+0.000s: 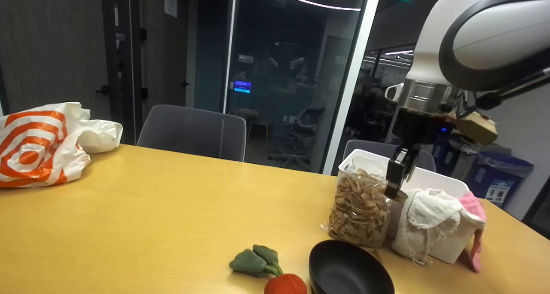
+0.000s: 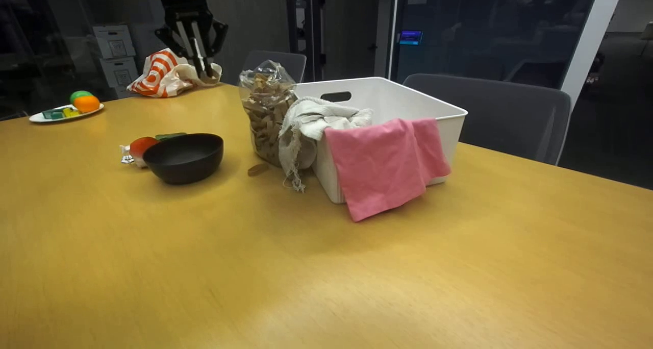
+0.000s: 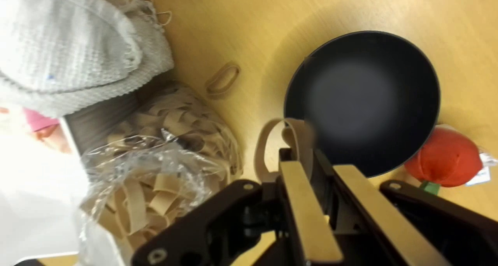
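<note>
The table [image 2: 408,277] bears the bowl [image 3: 358,102]. Near the bowl stands a bin [image 2: 408,99], cloths [image 2: 382,165] over its rim; closer, a bag of bands [image 1: 359,212]. Higher than the bowl, the gripper [image 3: 307,161] pinches a tan band [image 3: 301,137]. A red toy [image 3: 445,157] lies beside the bowl, a loose band [image 2: 258,170] near its other side.

My tool [image 3: 305,159] carries smooth, reflective metal bars [image 3: 310,211] beside matt linkages [image 3: 212,207]. The rubber band [image 3: 299,135] in its grip is matt. I note a glossy, crinkled clear plastic bag [image 1: 360,210], a smooth matt bowl [image 3: 358,102] and a smooth plastic bin [image 2: 403,103]. The white cloth [image 3: 70,48] is rough-woven and frayed; the pink cloth [image 2: 385,165] is finer and smooth. The desk [image 2: 306,272] shows wood grain under a soft sheen.
</note>
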Robot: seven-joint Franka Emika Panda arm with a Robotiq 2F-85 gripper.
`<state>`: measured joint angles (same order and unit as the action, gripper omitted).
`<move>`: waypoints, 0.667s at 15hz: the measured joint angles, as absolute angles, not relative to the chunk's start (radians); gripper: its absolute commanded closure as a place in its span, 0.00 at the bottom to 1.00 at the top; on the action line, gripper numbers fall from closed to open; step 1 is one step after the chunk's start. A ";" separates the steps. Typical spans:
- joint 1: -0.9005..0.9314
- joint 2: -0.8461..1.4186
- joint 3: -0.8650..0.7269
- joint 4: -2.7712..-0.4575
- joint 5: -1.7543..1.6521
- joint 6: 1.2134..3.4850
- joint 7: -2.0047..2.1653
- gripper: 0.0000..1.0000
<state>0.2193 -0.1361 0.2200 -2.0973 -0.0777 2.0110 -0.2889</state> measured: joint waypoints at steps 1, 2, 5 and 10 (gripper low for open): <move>0.219 -0.132 0.221 -2.079 -0.121 2.011 -0.270 0.83; 0.219 -0.125 0.223 -2.059 -0.166 2.011 -0.251 0.83; 0.219 -0.087 0.229 -1.997 -0.301 2.011 -0.191 0.83; 0.222 0.007 0.233 -1.904 -0.435 2.011 -0.139 0.83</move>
<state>0.2218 0.0073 0.2331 -1.9036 -0.4351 2.0113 -0.1389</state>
